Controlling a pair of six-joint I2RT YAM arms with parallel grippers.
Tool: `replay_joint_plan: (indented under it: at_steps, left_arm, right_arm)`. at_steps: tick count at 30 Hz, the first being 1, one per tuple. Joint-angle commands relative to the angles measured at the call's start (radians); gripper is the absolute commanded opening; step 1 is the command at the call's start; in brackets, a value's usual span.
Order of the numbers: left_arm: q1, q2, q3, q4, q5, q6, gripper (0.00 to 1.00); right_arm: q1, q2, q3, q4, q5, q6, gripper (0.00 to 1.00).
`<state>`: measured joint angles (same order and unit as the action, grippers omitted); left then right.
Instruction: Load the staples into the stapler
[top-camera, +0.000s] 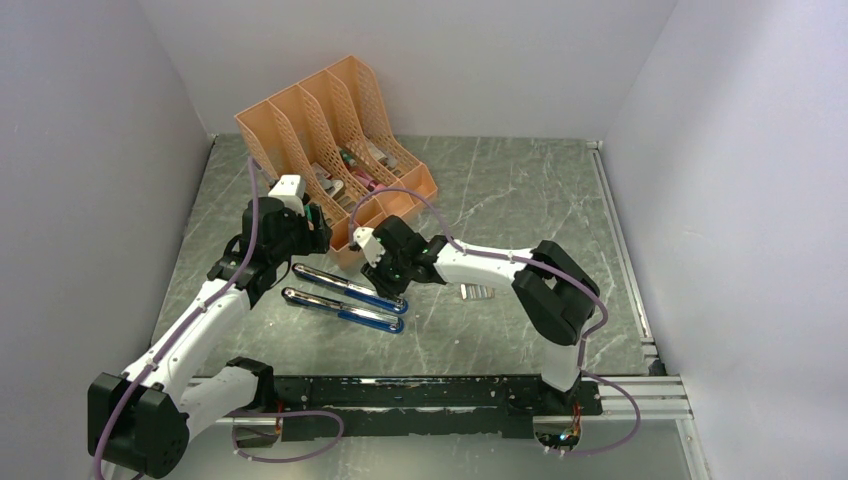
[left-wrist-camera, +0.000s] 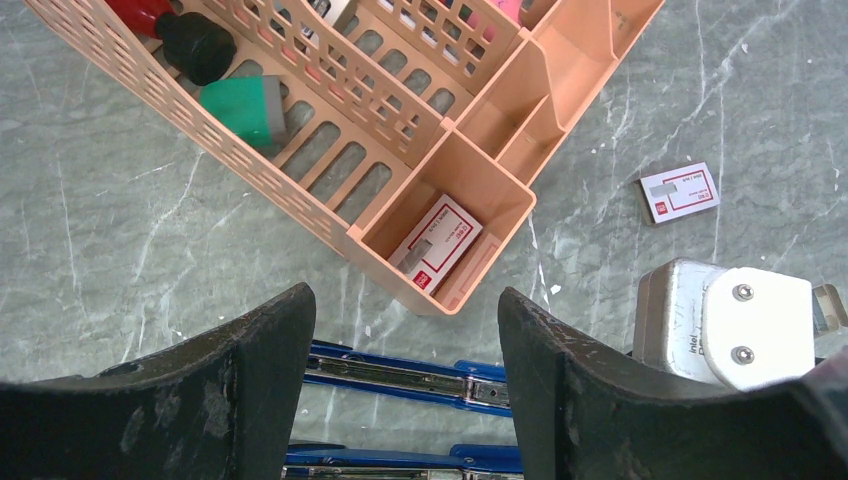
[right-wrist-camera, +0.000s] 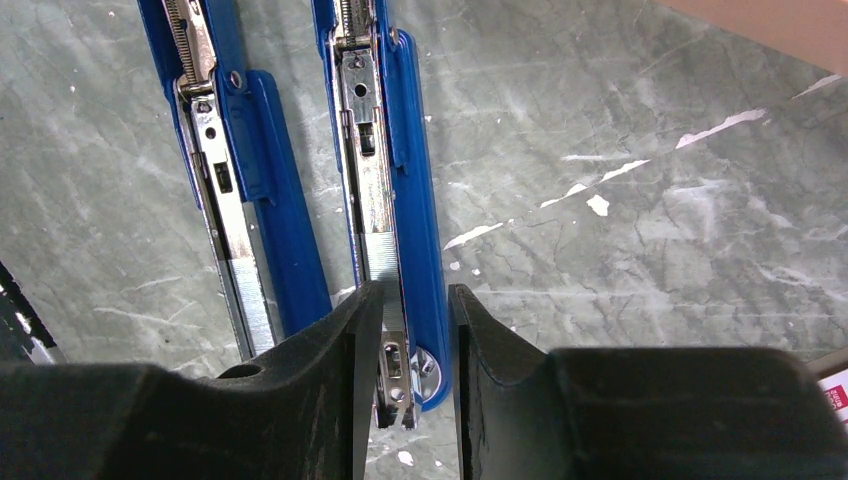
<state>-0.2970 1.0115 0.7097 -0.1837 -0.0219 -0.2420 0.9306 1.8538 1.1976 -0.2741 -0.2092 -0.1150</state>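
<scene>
Top external shows an orange organiser (top-camera: 330, 140) at the back, left of centre, crowding two blue stapler bars (top-camera: 350, 285) that lie side by side. The left gripper (left-wrist-camera: 403, 300) hangs released above them. The right gripper (right-wrist-camera: 415, 300) straddles one bar's end; whether it grips, I cannot tell. The staples (top-camera: 475, 291) lie on the table to its right. There are two white-and-red boxes: one box (left-wrist-camera: 435, 243) in the organiser and another box (left-wrist-camera: 682, 190) on the table.

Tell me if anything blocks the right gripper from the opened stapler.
Nothing visible does. The right gripper straddles the tip of one arm of the stapler, opened flat on the table; whether it pinches is unclear. The orange organizer stands beyond, aside.
</scene>
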Motion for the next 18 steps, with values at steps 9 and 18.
replay_joint_plan:
  at_steps: [9,18]
  left_arm:
    - [0.01,-0.017,0.019,0.029,0.011,0.006,0.72]
    - [0.01,-0.014,0.018,0.03,0.016,0.006,0.72]
  right_arm:
    - [0.002,0.018,-0.022,-0.146,0.028,-0.006,0.34]
    - [0.003,-0.011,-0.049,-0.179,0.047,0.007,0.34]
